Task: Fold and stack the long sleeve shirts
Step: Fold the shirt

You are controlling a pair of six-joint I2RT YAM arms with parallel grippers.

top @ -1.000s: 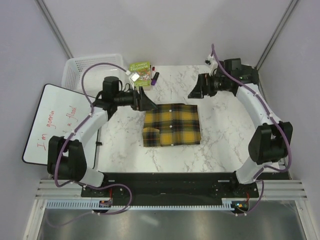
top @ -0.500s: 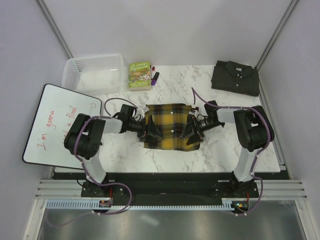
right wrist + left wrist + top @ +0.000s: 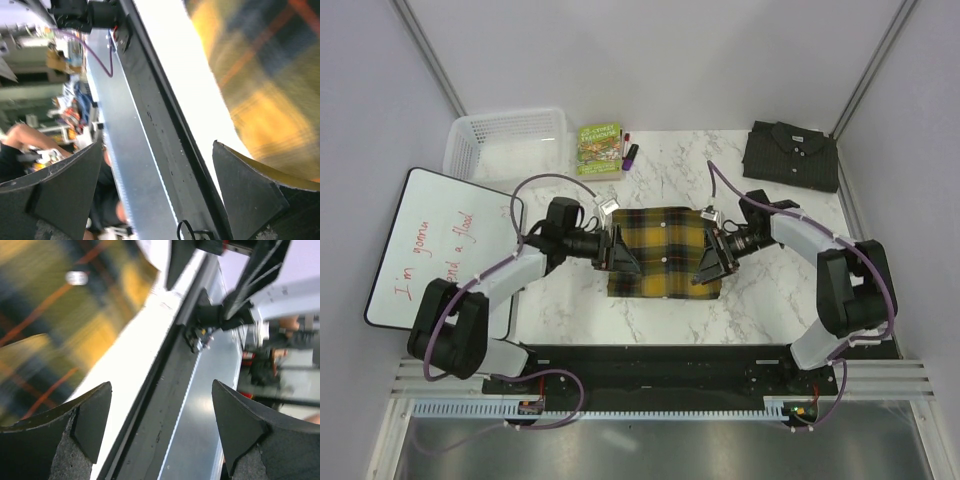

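Note:
The yellow-and-black plaid long sleeve shirt (image 3: 665, 250) lies folded in a rectangle at the middle of the marble table. My left gripper (image 3: 623, 258) is low at its left edge and my right gripper (image 3: 708, 266) is low at its right edge. Both stand open, pointing inward over the shirt. The left wrist view shows blurred plaid cloth (image 3: 45, 315) up and left of the left gripper (image 3: 161, 386), with nothing between the fingers. In the right wrist view the plaid cloth (image 3: 265, 70) is up and right of the right gripper (image 3: 157, 145), also empty. The dark grey shirt (image 3: 792, 155) lies folded at the back right corner.
A white plastic basket (image 3: 510, 140) stands at the back left. Next to it lie a green book (image 3: 600, 148) and some markers (image 3: 629, 150). A whiteboard with red writing (image 3: 440, 250) overhangs the table's left side. The black base rail (image 3: 660, 365) runs along the near edge.
Both arms have come down from the back of the table to the two sides of the plaid shirt. The right arm no longer covers the grey shirt. Both grippers stayed open.

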